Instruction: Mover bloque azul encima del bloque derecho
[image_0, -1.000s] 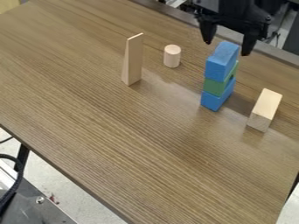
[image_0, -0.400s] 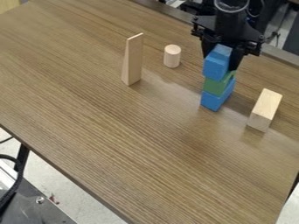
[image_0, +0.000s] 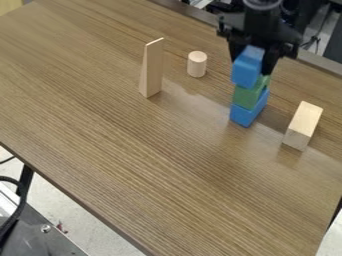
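The gripper (image_0: 251, 65) is clamping the upper blue block (image_0: 246, 71), its fingers pressing on either side. The block is sitting directly below the gripper's body, above a green block (image_0: 247, 96); whether these two are touching, the view is not showing clearly. The upper blue block is pointing one end toward the camera, its long axis running back and toward the view's upper right, passing between the fingers.

Farther below the gripper, a lower blue block (image_0: 243, 115) is resting on the table (image_0: 147, 175), supporting the green one and running much the same way. Below and to the view's right of the gripper, a plain wooden block (image_0: 303, 123) is lying with its near end facing the camera and its long axis slanting toward the upper right.

To the view's left of the gripper, a wooden cylinder (image_0: 196, 65) is standing, and farther left a tall wooden wedge (image_0: 152, 70) is standing upright.

Counting up, two blue blocks, one green block, one plain wooden block, one cylinder and one wedge are showing.
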